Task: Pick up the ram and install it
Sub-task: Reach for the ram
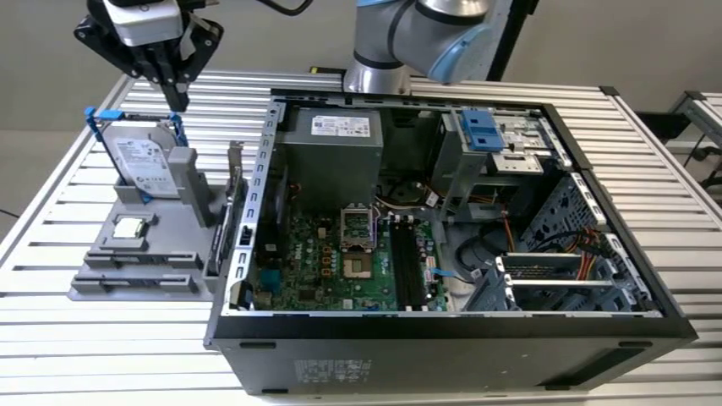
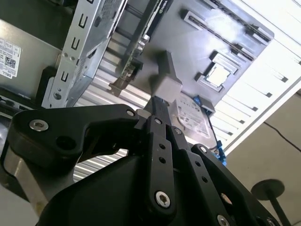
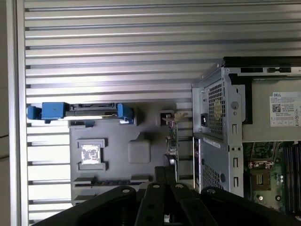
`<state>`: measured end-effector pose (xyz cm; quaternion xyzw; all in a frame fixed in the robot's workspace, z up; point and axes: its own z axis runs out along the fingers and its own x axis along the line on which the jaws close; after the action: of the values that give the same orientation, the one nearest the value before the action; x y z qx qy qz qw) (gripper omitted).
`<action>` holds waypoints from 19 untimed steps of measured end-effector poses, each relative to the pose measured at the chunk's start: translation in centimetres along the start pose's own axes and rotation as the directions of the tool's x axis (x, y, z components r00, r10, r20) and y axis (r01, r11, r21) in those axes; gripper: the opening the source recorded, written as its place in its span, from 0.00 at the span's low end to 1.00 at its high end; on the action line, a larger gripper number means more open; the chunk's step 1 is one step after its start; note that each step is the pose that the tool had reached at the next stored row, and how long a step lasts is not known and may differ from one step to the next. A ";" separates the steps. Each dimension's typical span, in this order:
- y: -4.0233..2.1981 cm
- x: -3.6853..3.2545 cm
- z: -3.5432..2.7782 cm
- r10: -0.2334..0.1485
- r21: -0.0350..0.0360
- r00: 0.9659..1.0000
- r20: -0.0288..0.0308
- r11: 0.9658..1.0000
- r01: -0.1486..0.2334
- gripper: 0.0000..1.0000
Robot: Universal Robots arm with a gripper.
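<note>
**Ram not yet picked, gripper poised above the parts fixture**

In both wrist views the gripper (image 2: 158, 109) is closest to the lens. Its two black fingers are drawn together and there is nothing between them. In the exterior view it hangs high over the back end of the gray fixture (image 1: 135, 283), above the hard drive (image 1: 147, 165) standing in its blue frame, and it touches nothing.

Below it, in the first wrist view, a thin greenish board (image 3: 172, 140) stands on edge at the side of the fixture that faces the computer case (image 1: 451, 355). By its shape and metal bracket this is probably the graphics card. It sits in its holder, apart from the fingers. The square processor chip (image 1: 132, 227) lies in its own pocket further along the fixture.

Beyond that, inside the open case, the long black memory slots (image 1: 403, 254) on the motherboard look unfilled.

Judged from this, no step of the task is done. The ram has been neither gripped nor lifted, and carrying it and seating it in a slot are both left.
</note>
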<state>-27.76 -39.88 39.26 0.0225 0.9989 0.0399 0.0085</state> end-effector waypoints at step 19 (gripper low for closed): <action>-0.14 3.14 -0.06 -0.048 -0.007 0.999 -0.004 0.999 0.047 0.00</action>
<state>-30.91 -39.88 39.26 -0.0013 0.9990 0.0430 0.0074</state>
